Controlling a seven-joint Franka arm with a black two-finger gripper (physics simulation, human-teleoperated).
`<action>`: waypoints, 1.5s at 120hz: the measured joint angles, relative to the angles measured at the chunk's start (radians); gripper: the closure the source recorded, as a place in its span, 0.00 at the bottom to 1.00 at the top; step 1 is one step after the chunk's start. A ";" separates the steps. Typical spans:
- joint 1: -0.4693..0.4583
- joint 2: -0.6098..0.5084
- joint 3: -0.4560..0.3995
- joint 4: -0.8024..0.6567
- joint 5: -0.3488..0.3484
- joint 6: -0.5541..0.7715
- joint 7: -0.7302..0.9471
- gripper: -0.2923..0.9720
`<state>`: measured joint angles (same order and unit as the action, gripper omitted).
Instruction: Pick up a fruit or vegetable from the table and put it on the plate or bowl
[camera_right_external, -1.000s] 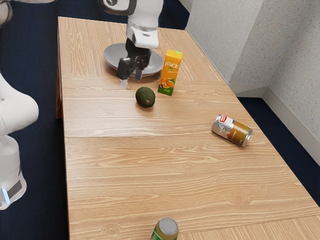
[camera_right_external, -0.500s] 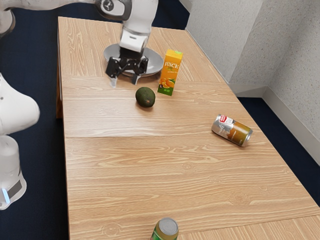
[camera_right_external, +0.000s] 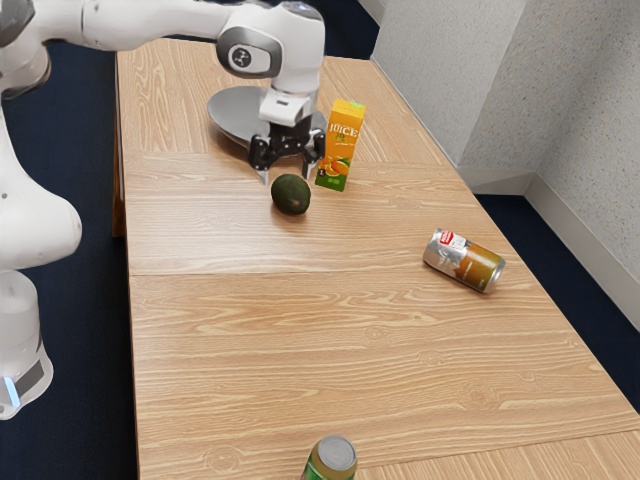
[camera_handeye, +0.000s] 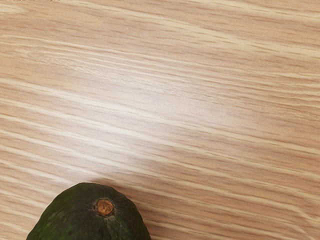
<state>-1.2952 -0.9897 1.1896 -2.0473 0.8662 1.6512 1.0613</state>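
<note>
Just below spread claw, avocado lies on table, ungripped.

Office-like room: navy carpet, speckled walls, wooden table.

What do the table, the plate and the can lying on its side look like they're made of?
Table: light wood or a wood-look laminate with a matte finish, judging by the long grain lines and plank seams.
Plate: smooth, plain grey with a faint sheen. It could be ceramic or metal.
Can: probably thin metal, with a shiny silver end and a printed orange wrap.
</note>
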 joint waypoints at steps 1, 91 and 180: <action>-0.001 -0.001 0.002 0.000 0.000 0.002 0.003 0.25; -0.090 0.112 0.244 0.046 0.048 0.178 0.143 0.25; -0.113 0.142 0.278 0.062 0.013 0.202 0.167 0.47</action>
<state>-1.4078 -0.8473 1.4672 -1.9853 0.8791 1.8529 1.2285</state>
